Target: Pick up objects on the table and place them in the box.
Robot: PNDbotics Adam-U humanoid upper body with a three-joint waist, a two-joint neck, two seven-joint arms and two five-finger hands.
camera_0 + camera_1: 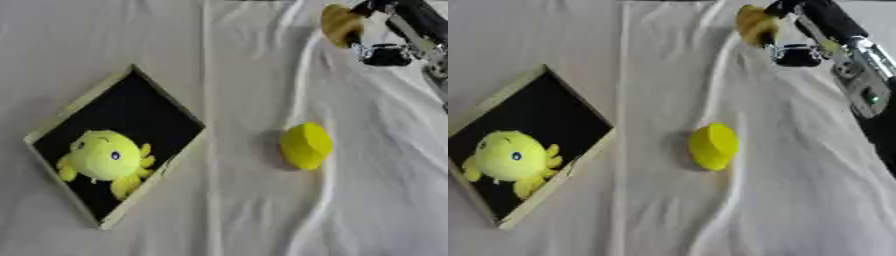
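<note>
1 right hand (785, 37) grips an orange-yellow lump (752, 24); smooth yellow cylinder (306, 145) on wrinkled cloth (245, 60).

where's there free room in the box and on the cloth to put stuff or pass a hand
In the box, the upper corner above the plush toy is bare; the lower half is crowded by the toy. On the cloth, open patches lie between box and yellow cylinder, and below the cylinder. The top right is busy: the right hand holds a brownish-yellow object.

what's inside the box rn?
One yellow plush toy lies in the box, on its dark floor. Whatever is under the toy is hidden.
</note>
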